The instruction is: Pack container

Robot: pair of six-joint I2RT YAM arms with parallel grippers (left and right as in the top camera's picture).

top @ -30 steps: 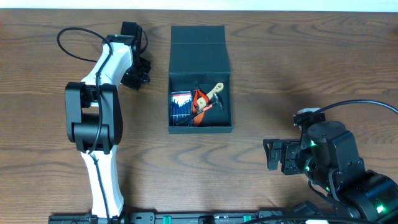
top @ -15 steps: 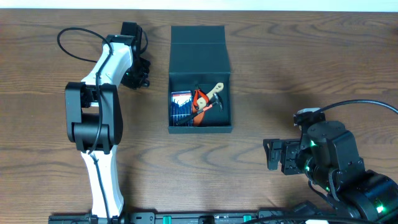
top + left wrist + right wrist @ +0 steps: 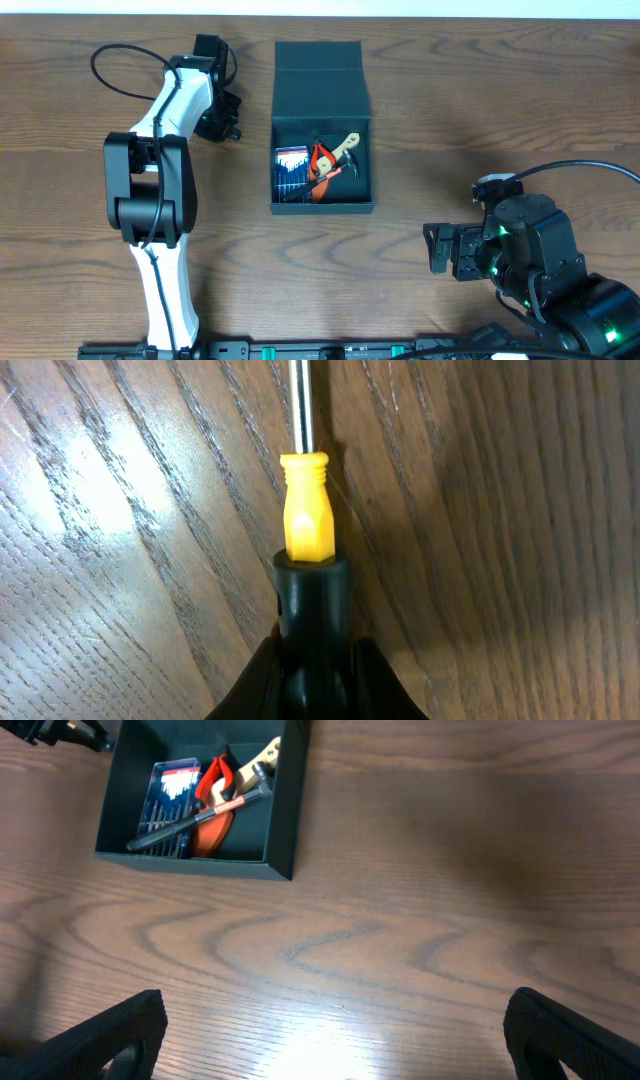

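Container (image 3: 322, 80) at table's far edge; left gripper (image 3: 224, 125) just beside it, clamped on screwdriver (image 3: 305, 520); right gripper (image 3: 445, 250) well apart, spread wide, empty.

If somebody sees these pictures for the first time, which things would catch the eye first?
First, the dark open box at the upper middle of the table, with hand tools inside, among them orange pliers. Next, in the left wrist view, a screwdriver with a yellow and black handle, gripped by the left gripper. The right gripper stands open at the lower right.
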